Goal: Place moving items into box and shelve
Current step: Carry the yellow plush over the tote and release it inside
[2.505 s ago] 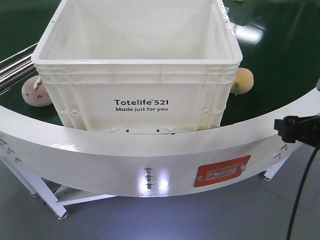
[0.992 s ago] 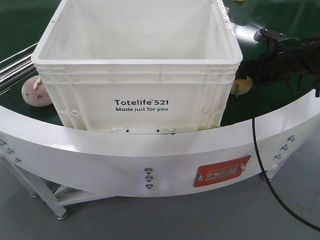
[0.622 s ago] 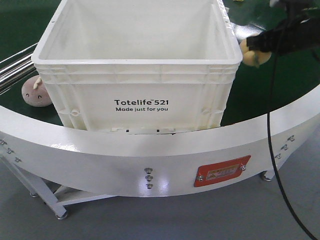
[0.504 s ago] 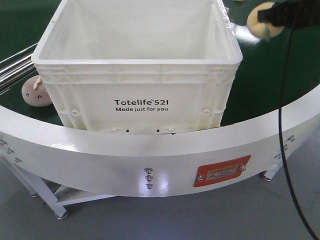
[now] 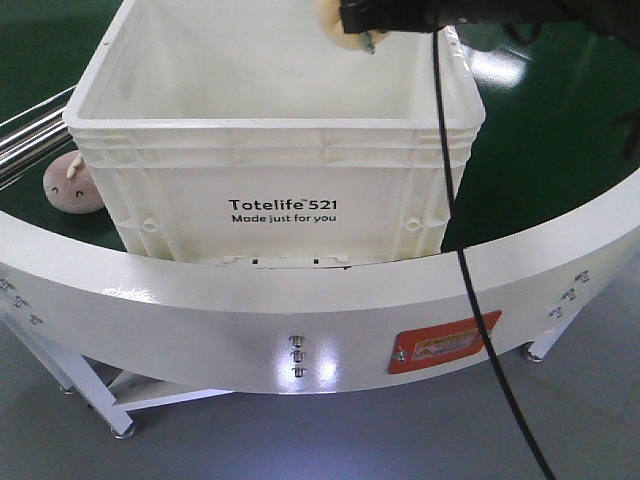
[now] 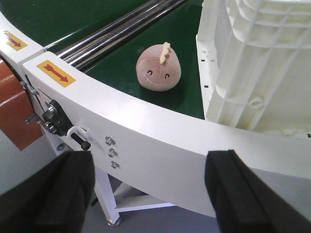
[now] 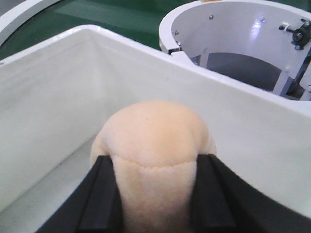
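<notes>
Currently held: the pale orange-yellow round plush toy (image 7: 153, 141), pinched by the right gripper (image 7: 155, 204); its black pads (image 7: 102, 194) are closed on the toy's lower half and dent it inward.
Just below the pads: the open cavity of the large white ribbed plastic crate (image 7: 43, 102) printed "Totelife 521". The toy hangs over the interior, above rim level and nearer the far wall.
Step in hand (judged): dropping this toy into the crate.
Doing it well: lower the pads until the toy sits under the rim and away from the walls, then spread them fully. The soft plush may cling to a pad or bounce, so let it fall clear before lifting straight up.
Left gripper (image 6: 148, 194): its black fingers (image 6: 48, 189) are spread wide with nothing between them, hovering outside the white curved guard rail (image 6: 160, 141).
Beyond the left fingers: the pinkish-beige round plush toy with a stitched smiling face (image 6: 158, 73), lying on the green belt (image 6: 97, 63) just beside the crate's ribbed side; whether they touch cannot be told.
Farther past it: two steel rods (image 6: 121, 29) along the belt.
Left to do (judged): the second toy.
</notes>
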